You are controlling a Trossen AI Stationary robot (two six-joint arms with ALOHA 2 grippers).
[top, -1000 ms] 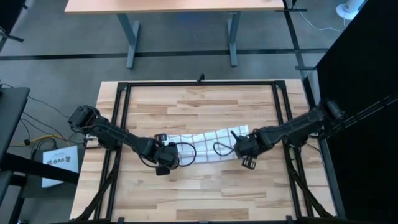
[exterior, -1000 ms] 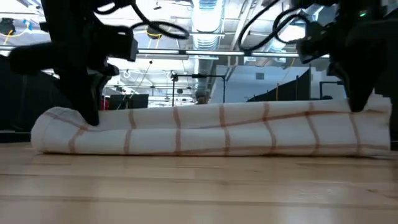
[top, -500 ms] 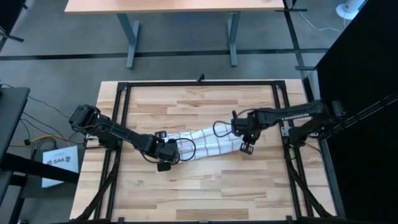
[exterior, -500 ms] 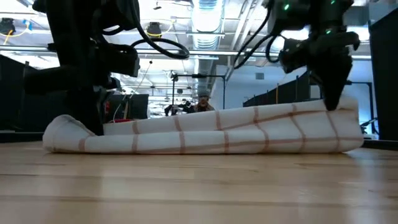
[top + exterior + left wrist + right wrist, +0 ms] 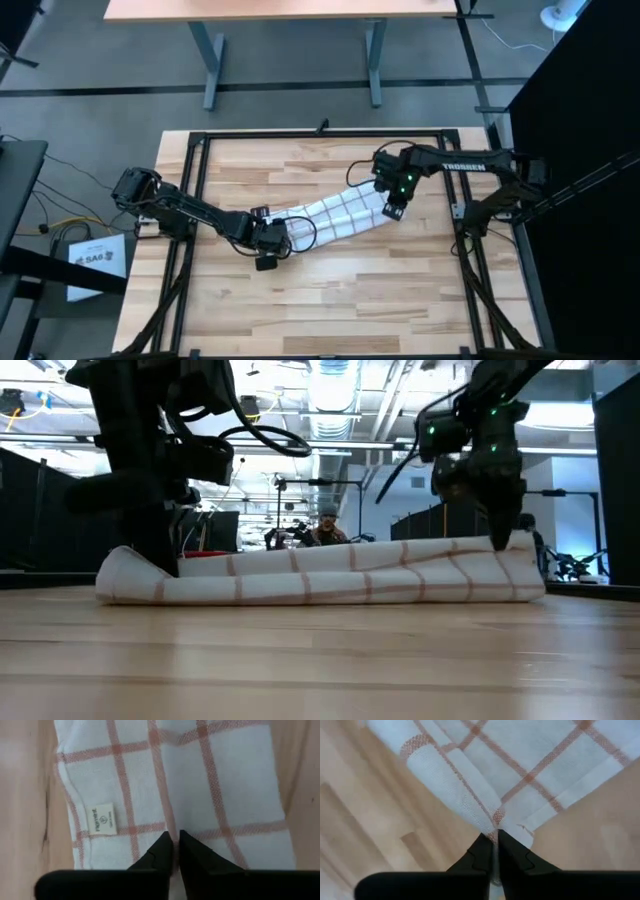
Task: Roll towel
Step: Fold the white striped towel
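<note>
Towel (image 5: 335, 216) lay folded on worktop (image 5: 330, 300); left hand (image 5: 174, 851) and right hand (image 5: 494, 848) each pinched an end, so uneven pulling risked unfolding it

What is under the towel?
The towel lies folded on the wooden table, so only table boards show around it. Each gripper, left and right, pinches one end. Anything beneath or inside the folds is covered.
</note>
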